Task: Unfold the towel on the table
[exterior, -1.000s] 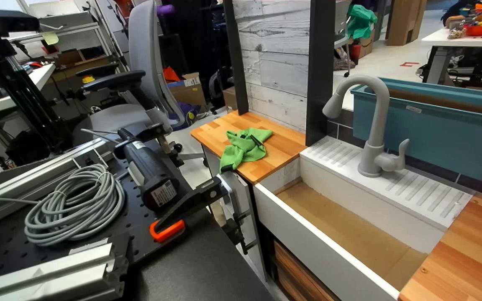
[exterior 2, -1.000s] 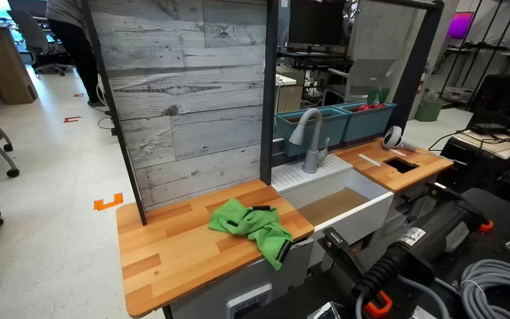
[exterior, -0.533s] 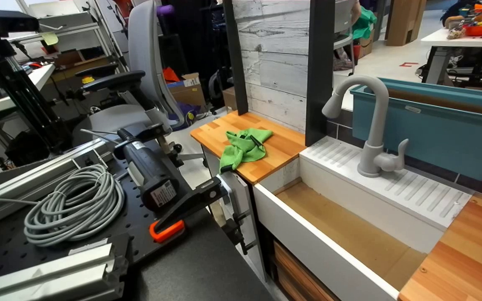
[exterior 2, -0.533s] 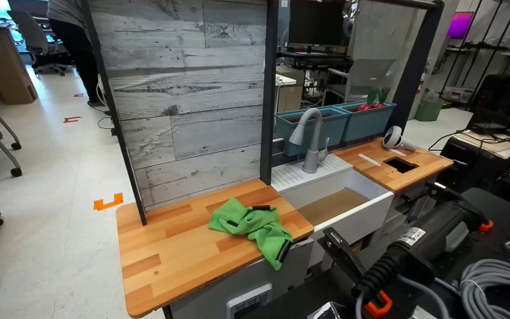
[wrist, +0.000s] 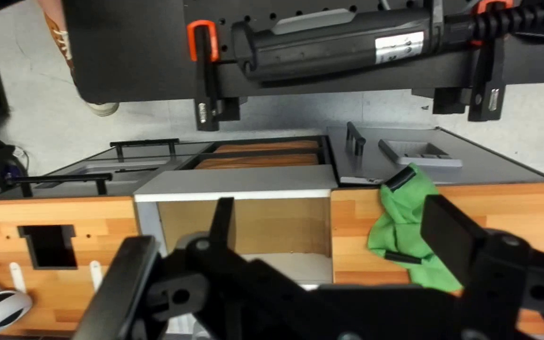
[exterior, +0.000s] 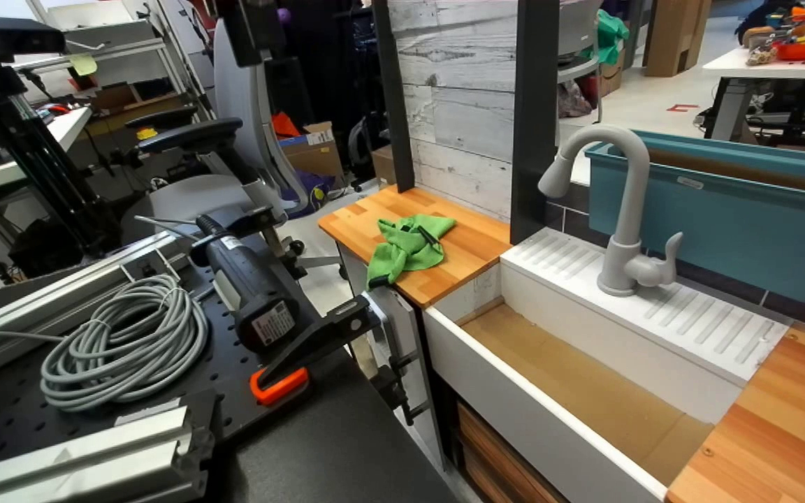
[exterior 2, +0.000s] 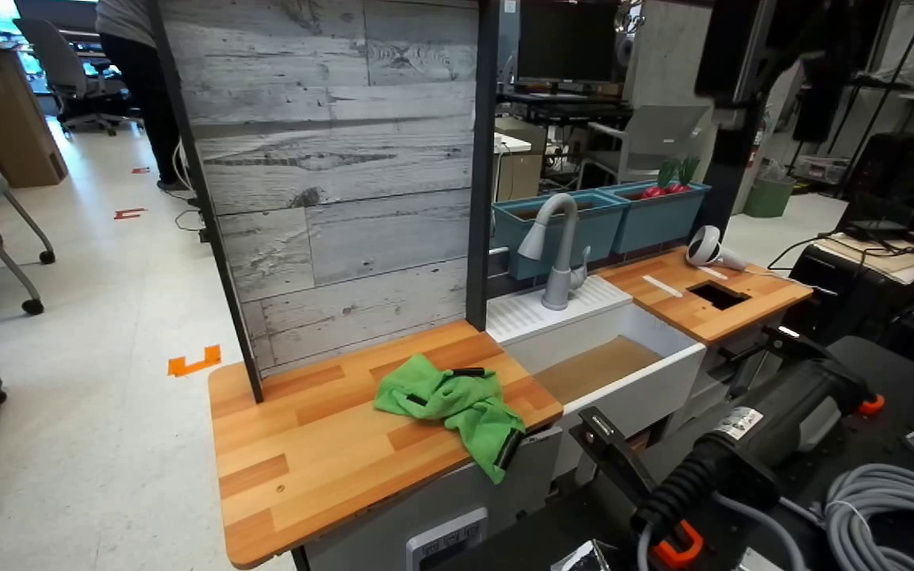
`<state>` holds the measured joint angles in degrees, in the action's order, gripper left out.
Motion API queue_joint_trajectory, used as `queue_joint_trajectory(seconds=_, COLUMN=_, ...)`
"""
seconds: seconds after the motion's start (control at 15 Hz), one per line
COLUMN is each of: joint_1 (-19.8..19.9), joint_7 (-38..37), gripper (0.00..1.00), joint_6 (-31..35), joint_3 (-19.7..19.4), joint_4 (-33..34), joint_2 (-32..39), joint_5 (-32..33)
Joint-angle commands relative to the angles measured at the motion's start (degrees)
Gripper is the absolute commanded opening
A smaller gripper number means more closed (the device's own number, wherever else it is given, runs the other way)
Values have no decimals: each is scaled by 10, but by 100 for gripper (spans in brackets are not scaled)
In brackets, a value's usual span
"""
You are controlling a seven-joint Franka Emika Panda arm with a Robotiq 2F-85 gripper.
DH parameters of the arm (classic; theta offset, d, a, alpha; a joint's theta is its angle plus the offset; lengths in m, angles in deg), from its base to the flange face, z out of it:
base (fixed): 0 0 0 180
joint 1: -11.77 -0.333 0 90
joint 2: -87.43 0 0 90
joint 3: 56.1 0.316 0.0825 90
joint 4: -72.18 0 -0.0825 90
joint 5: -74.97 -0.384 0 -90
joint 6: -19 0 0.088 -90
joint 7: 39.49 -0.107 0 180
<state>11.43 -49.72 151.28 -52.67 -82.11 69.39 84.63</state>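
Observation:
A green towel with black strips lies crumpled on the wooden countertop, with one end hanging over the front edge. The towel shows in both exterior views (exterior: 402,257) (exterior 2: 445,396), and so does the countertop (exterior: 360,218) (exterior 2: 330,444). In the wrist view my gripper (wrist: 331,212) is open, its fingers wide apart with nothing between them. It is high above the sink and countertop, apart from the towel (wrist: 406,236), which is partly hidden behind the right finger (wrist: 451,241). Black arm or gripper parts show at the top of both exterior views; the fingertips are not clear there.
A sink (exterior: 542,412) with a grey faucet (exterior: 629,202) adjoins the countertop. An upright wood-pattern panel (exterior 2: 330,159) stands along its back edge. A black tool (exterior: 256,293) and clamps sit on a dark table in front. A white headset-like device (exterior 2: 705,247) lies beyond the sink.
Black arm or gripper parts have come into view at the top of both exterior views. The towel has not moved. A chair in the background has shifted.

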Motion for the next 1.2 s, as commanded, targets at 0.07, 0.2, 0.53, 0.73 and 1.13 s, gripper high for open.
queue_joint_trajectory(seconds=0.07, joint_1=-21, joint_7=-61, gripper=100, joint_6=146, joint_3=44, joint_4=-33, joint_2=93, joint_5=-1)
queue_joint_trajectory(seconds=0.2, joint_1=-22, joint_7=-95, gripper=100, joint_6=201, joint_3=58, joint_4=-39, joint_2=136, joint_5=7)
queue_joint_trajectory(seconds=0.53, joint_1=-33, joint_7=-103, gripper=100, joint_6=217, joint_3=48, joint_4=-35, joint_2=175, joint_5=9)
queue_joint_trajectory(seconds=0.73, joint_1=-36, joint_7=-104, gripper=100, joint_6=219, joint_3=46, joint_4=-27, joint_2=189, joint_5=8)
queue_joint_trajectory(seconds=1.13, joint_1=-36, joint_7=-104, gripper=100, joint_6=219, joint_3=46, joint_4=-25, joint_2=188, joint_5=9)
